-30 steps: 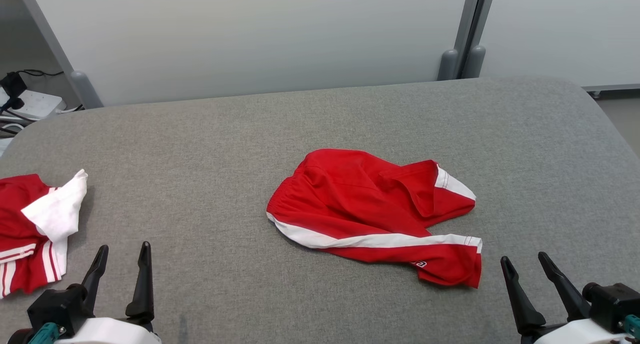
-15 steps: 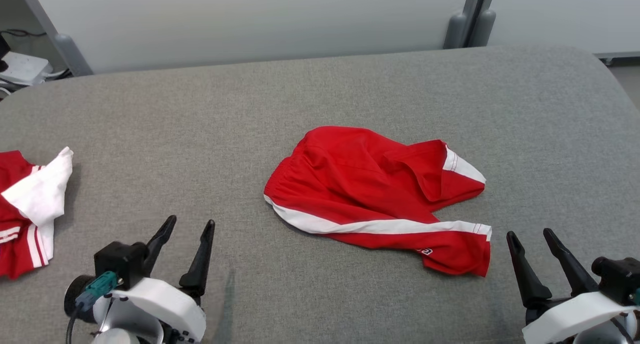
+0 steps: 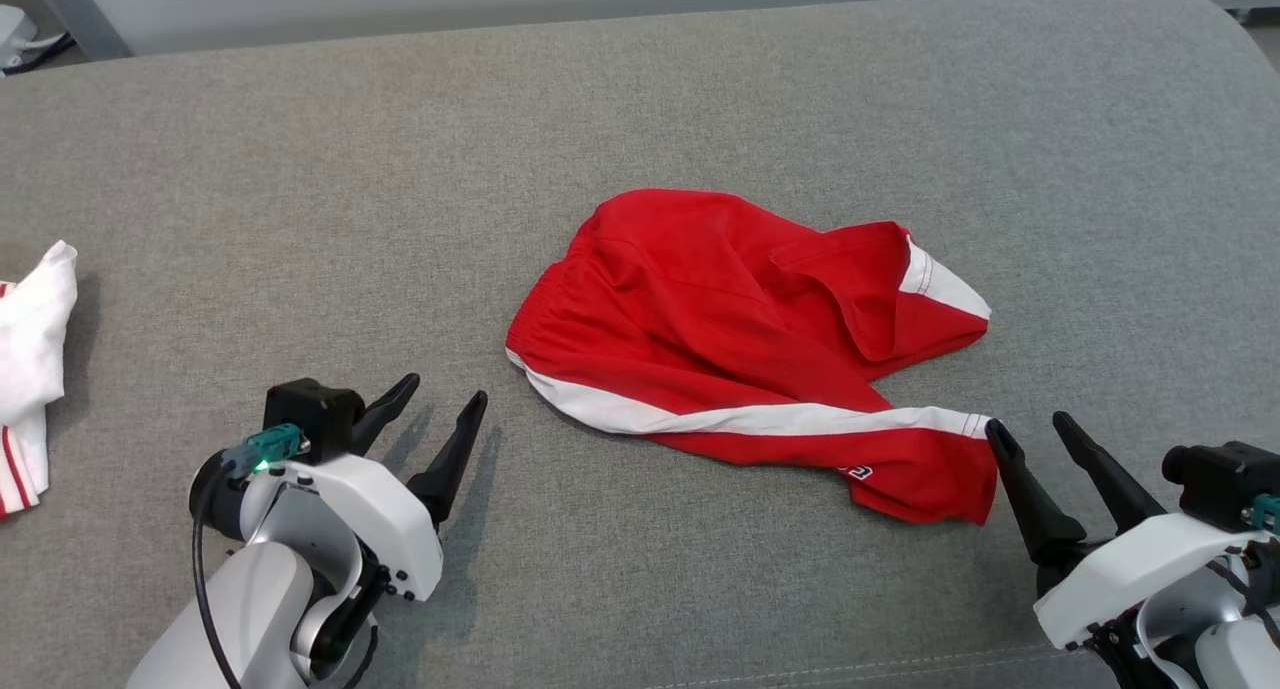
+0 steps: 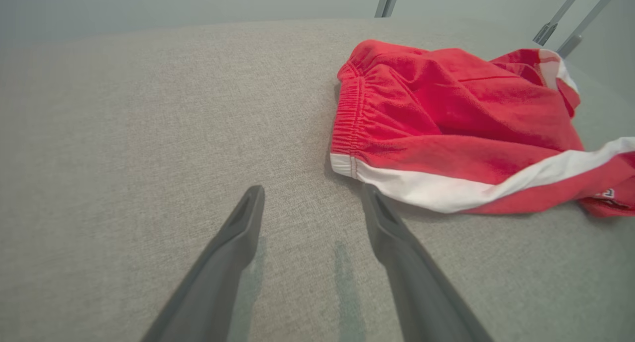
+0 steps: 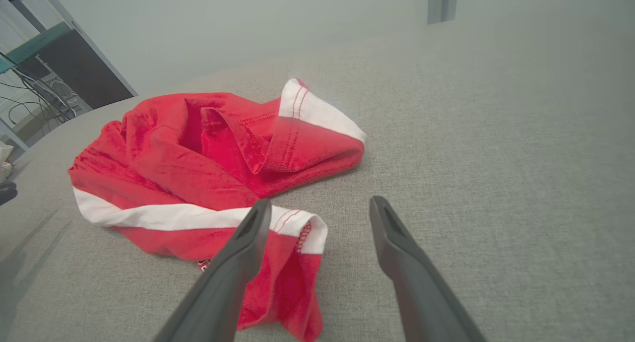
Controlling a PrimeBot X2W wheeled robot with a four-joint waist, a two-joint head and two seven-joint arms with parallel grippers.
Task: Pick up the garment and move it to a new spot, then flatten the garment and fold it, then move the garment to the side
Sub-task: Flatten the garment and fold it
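In the middle of the grey woven-cloth table, a crumpled pair of red shorts with a white side stripe and gathered elastic waistband, waistband end toward the left, one leg folded back at the far right, the other trailing toward the near right. Left gripper low over bare cloth just short of the waistband, fingers spread wide and empty; right gripper likewise wide and empty, its inner fingertip at the trailing leg's hem, contact impossible to judge. At the far left edge, well apart, a bunched white and red cloth.
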